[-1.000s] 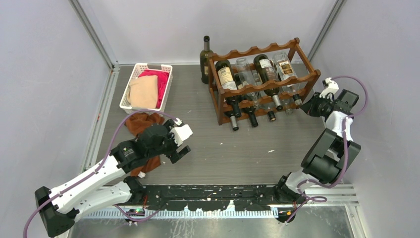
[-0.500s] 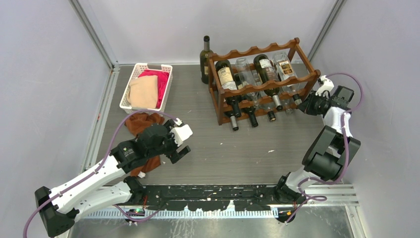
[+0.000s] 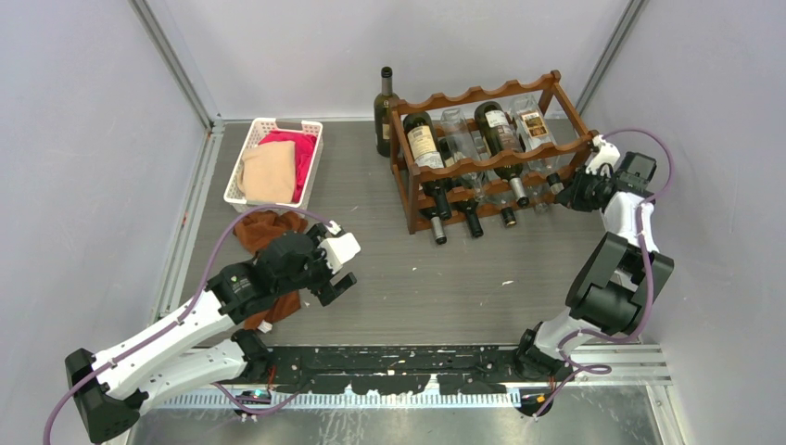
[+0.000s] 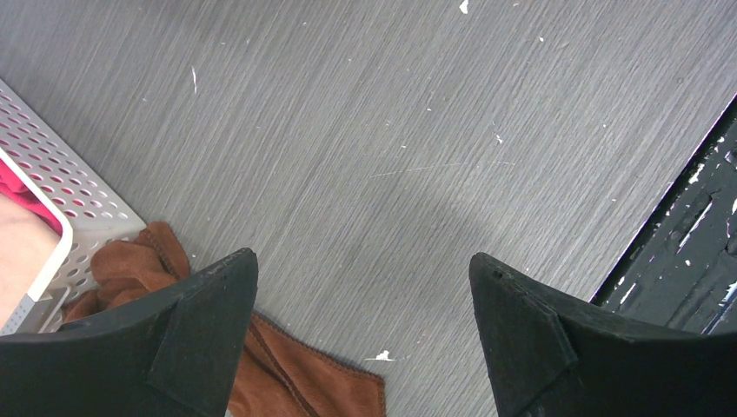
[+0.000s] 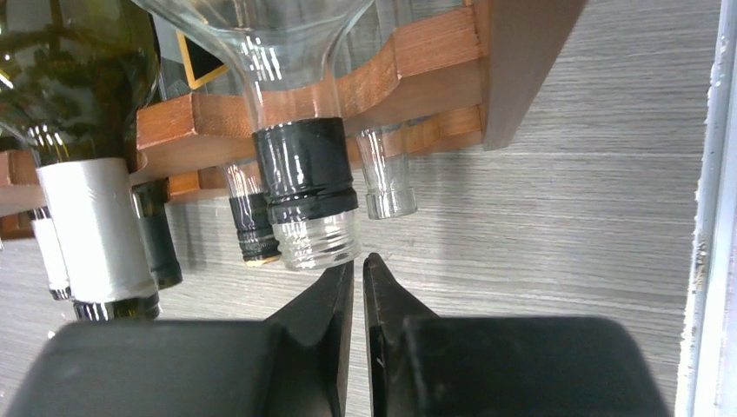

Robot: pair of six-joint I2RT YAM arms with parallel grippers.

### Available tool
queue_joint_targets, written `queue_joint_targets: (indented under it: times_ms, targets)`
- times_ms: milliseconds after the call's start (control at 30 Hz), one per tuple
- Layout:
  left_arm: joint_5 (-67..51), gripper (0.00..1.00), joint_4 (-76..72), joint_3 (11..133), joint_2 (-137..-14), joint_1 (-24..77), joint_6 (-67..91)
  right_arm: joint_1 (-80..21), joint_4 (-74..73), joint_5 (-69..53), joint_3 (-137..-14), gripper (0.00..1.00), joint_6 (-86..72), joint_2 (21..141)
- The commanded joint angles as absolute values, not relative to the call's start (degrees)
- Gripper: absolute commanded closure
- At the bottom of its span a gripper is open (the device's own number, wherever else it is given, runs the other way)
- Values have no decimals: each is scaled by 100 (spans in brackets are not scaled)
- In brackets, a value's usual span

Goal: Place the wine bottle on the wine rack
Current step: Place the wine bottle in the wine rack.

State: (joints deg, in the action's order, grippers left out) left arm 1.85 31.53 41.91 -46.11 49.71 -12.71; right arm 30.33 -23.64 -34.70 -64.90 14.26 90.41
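Observation:
The reddish-brown wine rack (image 3: 461,98) stands at the back of the table with several bottles lying in it, necks toward me. On its top tier at the right end lies a clear wine bottle (image 3: 533,125). The threaded open mouth of this wine bottle (image 5: 306,174) sticks out past the wooden rail (image 5: 434,52). My right gripper (image 3: 567,193) is shut and empty, and its tips (image 5: 359,265) sit right at that mouth. A dark bottle (image 3: 385,111) stands upright behind the rack's left end. My left gripper (image 3: 348,264) hangs open over bare table (image 4: 361,261), holding nothing.
A white slotted basket (image 3: 243,167) with pink and tan cloths sits at the back left, its corner (image 4: 78,208) in the left wrist view. A brown cloth (image 3: 264,227) lies beside it under my left arm. The right wall and table edge (image 5: 708,217) are close to the right gripper.
My right gripper has moved only slightly left and toward the rack, close by the clear bottle's mouth. The left arm has not moved.

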Motion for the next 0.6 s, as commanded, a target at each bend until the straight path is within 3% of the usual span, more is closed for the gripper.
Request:
queue_joint_targets:
  times_ms: [0, 100, 233, 300, 433, 567]
  targets:
    - [139, 10, 2927, 4236, -4509, 4948, -1346, 3110, -3154, -3442, -6936, 84, 2231, 8775]
    - [147, 9, 2885, 4228, -4499, 4942, -1317, 3155, -3865, -3315, -6984, 81, 2780, 8426]
    - [-121, 7, 2536, 4201, -4372, 4701, -1052, 3155, -4726, -3327, -6947, 70, 3237, 7774]
    - [-494, 3, 2013, 4167, -4300, 4397, -745, 3153, -5161, -3485, -7023, 61, 3395, 7481]
    - [-1270, 0, 1065, 4346, -4647, 3619, 178, 3075, -6457, -4244, -7342, 31, 4102, 7170]
    - [-1634, 0, -55, 4677, -5361, 2991, 941, 3050, -7031, -4998, -7325, 20, 4244, 6888]
